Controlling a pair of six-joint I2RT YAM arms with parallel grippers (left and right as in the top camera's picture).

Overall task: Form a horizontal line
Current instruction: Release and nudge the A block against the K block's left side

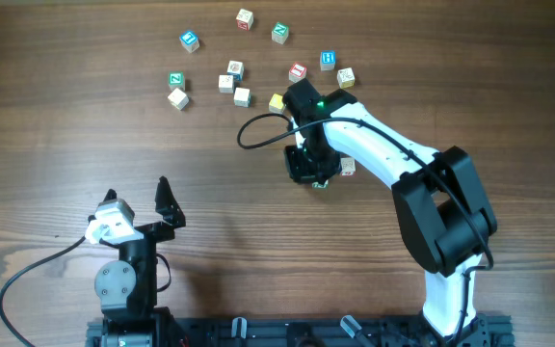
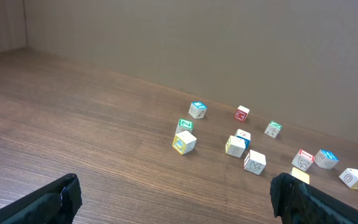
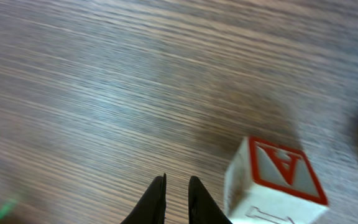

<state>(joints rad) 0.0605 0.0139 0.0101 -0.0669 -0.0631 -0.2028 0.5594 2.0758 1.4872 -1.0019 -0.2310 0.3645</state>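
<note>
Right gripper [image 3: 176, 182] low over the wooden table [image 1: 66, 145], its fingers pinched almost together on nothing.

Just to one side of the fingers, outside them rather than between, sits a pale red A cube [image 3: 275, 180]; whether it touches is unclear. Farther off, the other letter cubes [image 1: 235, 68] lie loosely scattered, among them a yellow-faced cube [image 1: 277, 102]; no row is formed yet. The left gripper [image 1: 138, 200] rests well apart, spread wide and empty. The cubes look like small, light, rigid wood with smooth faces, likely to slide or tip if nudged. They are best pinched squarely across two opposite flat sides, never by the corners.
</note>
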